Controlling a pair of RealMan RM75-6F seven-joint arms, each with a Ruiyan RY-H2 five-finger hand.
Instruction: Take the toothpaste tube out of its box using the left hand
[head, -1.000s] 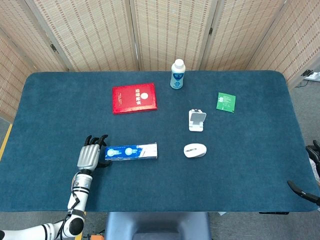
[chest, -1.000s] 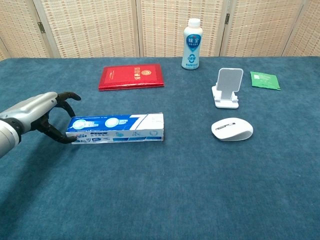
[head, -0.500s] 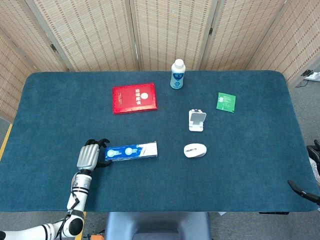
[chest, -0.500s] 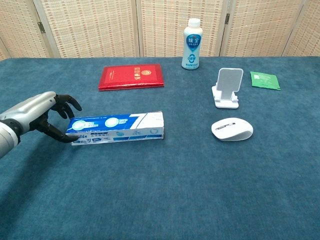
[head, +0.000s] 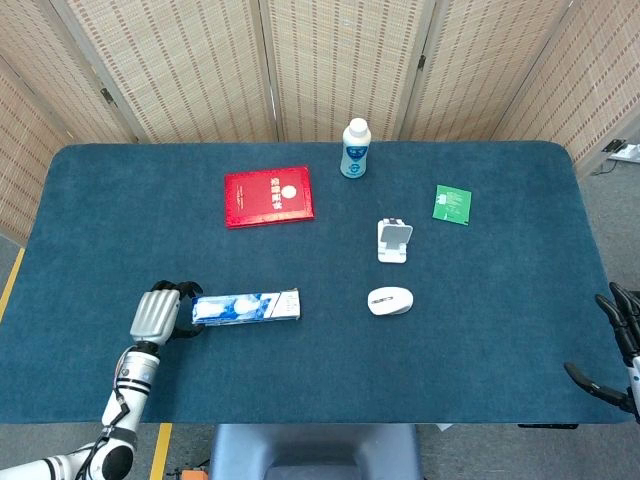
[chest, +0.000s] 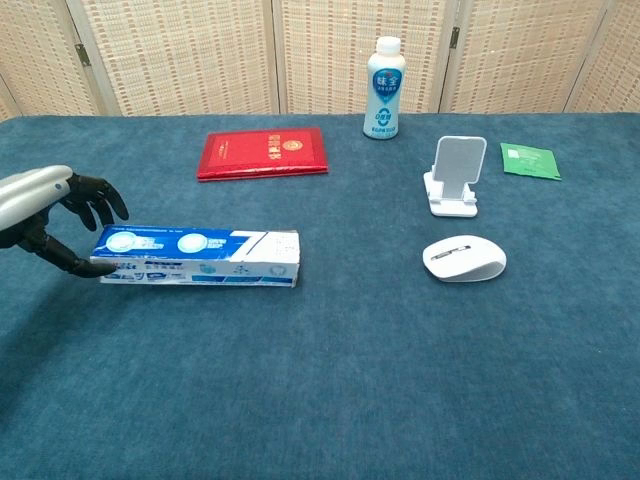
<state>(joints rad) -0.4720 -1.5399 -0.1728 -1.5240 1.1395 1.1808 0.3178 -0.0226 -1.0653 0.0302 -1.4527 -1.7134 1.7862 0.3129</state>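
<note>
The blue-and-white toothpaste box (head: 245, 308) (chest: 195, 257) is tilted, its left end lifted slightly off the blue table, long side running left to right, its flaps closed. No tube shows; it is hidden inside. My left hand (head: 155, 313) (chest: 45, 215) grips the box's left end, thumb at the front lower edge and fingers curled over the top. My right hand (head: 622, 345) shows only at the far right edge of the head view, off the table, fingers apart and holding nothing.
A red booklet (head: 268, 196) (chest: 263, 152) lies behind the box. A white bottle (head: 354, 148) (chest: 385, 74) stands at the back centre. A phone stand (head: 394, 241), a white mouse (head: 389, 300) and a green packet (head: 452, 204) sit to the right.
My left hand closed on the box's left end and drew it leftward and slightly up. The right hand shifted slightly at the frame edge.
</note>
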